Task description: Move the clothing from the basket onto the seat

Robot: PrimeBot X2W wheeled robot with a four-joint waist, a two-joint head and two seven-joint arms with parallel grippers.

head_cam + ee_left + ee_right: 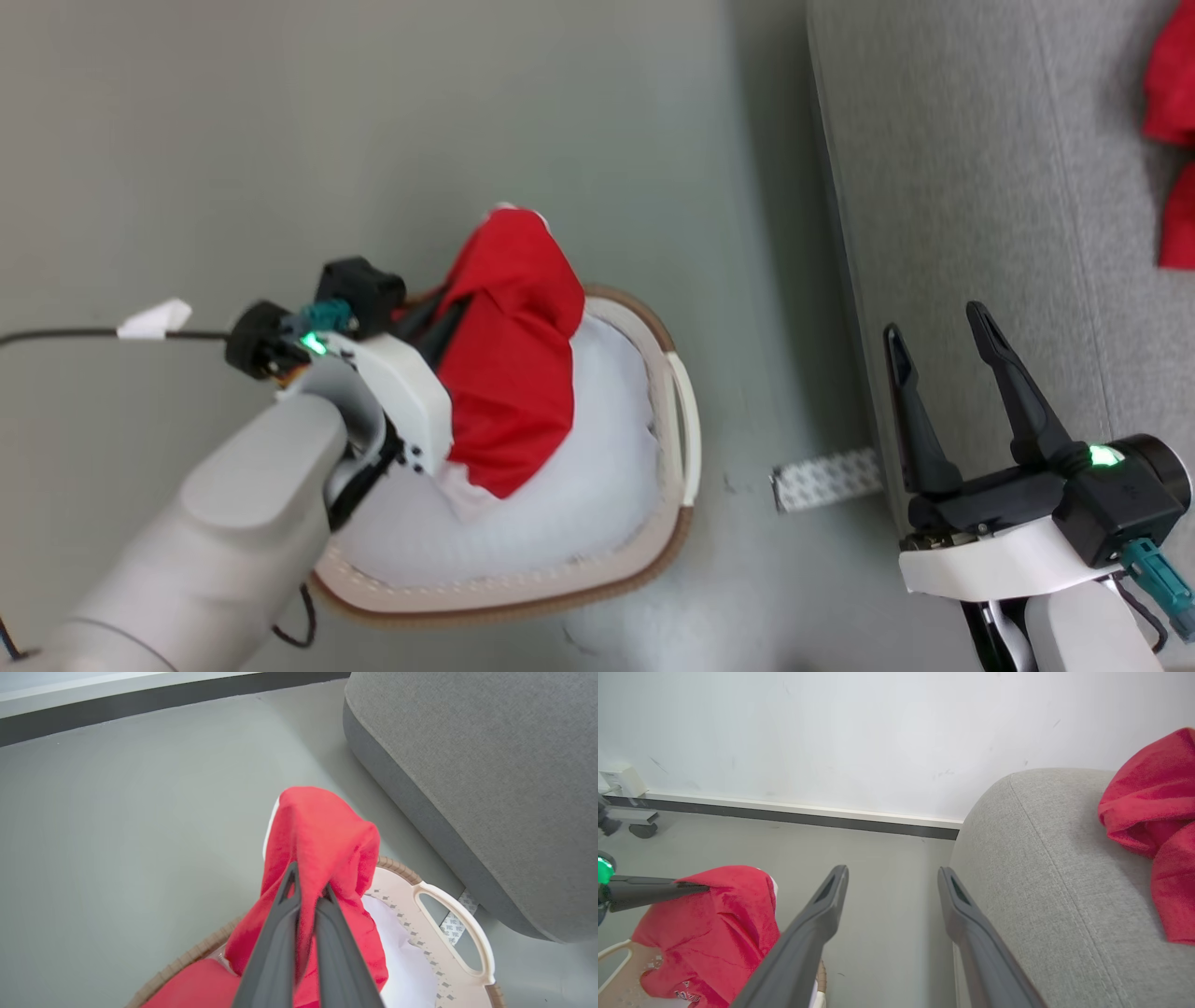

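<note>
We are clamping left gripper [309,877] tight on red garment [322,830], fabric bunching between fingers. Garment is hanging over basket [523,590], lower end trailing inside it. Basket is sitting on floor [280,140] just beside sofa [980,187]. We are holding right gripper [934,320] spread wide, gripping nothing, near sofa edge. Second red garment [1148,798] is lying on sofa.

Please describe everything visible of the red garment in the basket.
The red garment is soft bright red fabric with white trim and small white lettering low down. The shut jaws of the left gripper pinch it, holding it up in a peak; its lower part lies in the basket.
</note>
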